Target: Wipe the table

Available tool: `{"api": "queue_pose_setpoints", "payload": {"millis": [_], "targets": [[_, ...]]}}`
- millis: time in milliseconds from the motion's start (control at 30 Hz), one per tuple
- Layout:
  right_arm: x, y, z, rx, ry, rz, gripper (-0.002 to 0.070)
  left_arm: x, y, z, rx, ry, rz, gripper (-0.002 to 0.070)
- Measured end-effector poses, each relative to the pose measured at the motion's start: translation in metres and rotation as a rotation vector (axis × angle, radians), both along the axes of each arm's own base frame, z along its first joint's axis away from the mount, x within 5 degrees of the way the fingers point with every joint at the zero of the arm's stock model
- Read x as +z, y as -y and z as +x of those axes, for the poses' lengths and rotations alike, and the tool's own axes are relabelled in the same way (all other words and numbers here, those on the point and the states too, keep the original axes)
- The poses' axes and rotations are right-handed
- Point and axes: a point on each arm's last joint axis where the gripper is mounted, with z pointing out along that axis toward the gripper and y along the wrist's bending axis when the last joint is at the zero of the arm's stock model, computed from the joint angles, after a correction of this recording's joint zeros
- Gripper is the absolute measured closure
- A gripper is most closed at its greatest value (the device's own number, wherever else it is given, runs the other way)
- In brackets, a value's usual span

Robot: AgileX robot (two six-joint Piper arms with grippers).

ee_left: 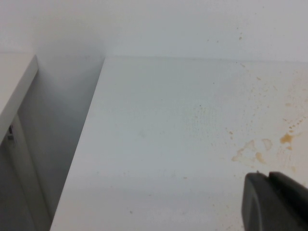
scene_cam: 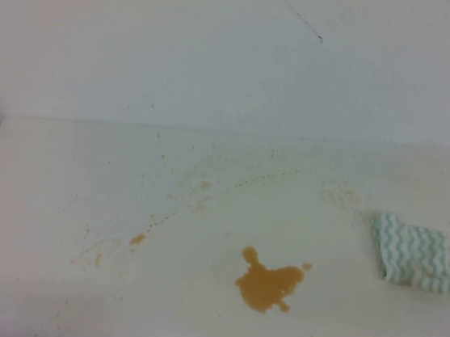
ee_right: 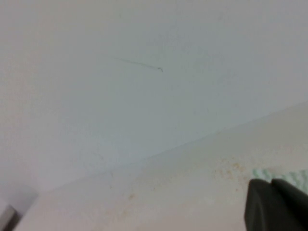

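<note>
Closest to the wrist cameras are the grippers themselves. The left gripper [ee_left: 268, 178] hangs over the left part of the tabletop [scene_cam: 59, 198], near its left edge, and its dark jaws look pressed together with nothing between them. The right gripper [ee_right: 271, 184] is held back well short of the cloth [scene_cam: 412, 253], jaws closed and empty. Neither shows in the high view.

We judge the cloth to be light, soft and floppy, so it should give under a pinch and drag easily. It may bunch or slide instead of lifting cleanly. The raised fold along its left edge looks like the best place to take hold, since the rest lies flat on the surface.

It is a small square rag, white with teal zigzag stripes, lying near the right edge of the tabletop with one side doubled over. It sits well apart from the brown spill [scene_cam: 267, 283], a wet-looking puddle with small offshoots towards the front centre. Faint orange specks [scene_cam: 137, 240] and dried smears trail off to the left and arc towards the back. Nothing has been wiped yet, as far as we can judge.
</note>
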Motion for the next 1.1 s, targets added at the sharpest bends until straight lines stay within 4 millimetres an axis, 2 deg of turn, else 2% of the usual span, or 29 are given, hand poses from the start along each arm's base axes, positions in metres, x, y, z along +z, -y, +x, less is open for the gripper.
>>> {"api": "queue_pose_setpoints", "payload": {"millis": [167,267,333,467,567,733,900,1000,1100], "targets": [[0.042,-0.003,0.036,0.126,-0.196,-0.238,0.0678,0.0,0.0,0.0,0.0,0.0,0.0,0.0678],[0.065,-0.004,0.067,0.246,-0.344,-0.346,0.0678,0.0,0.0,0.0,0.0,0.0,0.0,0.0678],[0.071,-0.004,0.091,0.343,-0.482,-0.396,0.0678,0.0,0.0,0.0,0.0,0.0,0.0,0.0678],[0.068,-0.003,0.136,0.464,-0.737,-0.459,0.0678,0.0,0.0,0.0,0.0,0.0,0.0,0.0678],[0.067,-0.009,0.165,0.463,-0.881,-0.6,0.0678,0.0,0.0,0.0,0.0,0.0,-0.002,0.0678],[0.055,-0.037,0.212,0.439,-1.074,-0.869,0.0678,0.0,0.0,0.0,0.0,0.0,-0.002,0.0678],[0.031,-0.056,0.256,0.459,-1.198,-0.913,0.0675,0.0,0.0,0.0,0.0,0.0,-0.003,0.0678],[0.013,-0.061,0.27,0.46,-1.25,-0.904,0.0615,0.0,0.0,0.0,0.0,0.002,-0.005,0.0678],[0.001,-0.065,0.277,0.471,-1.266,-0.878,0.0477,0.0,0.0,0.0,0.0,0.002,-0.005,0.0678]]}}
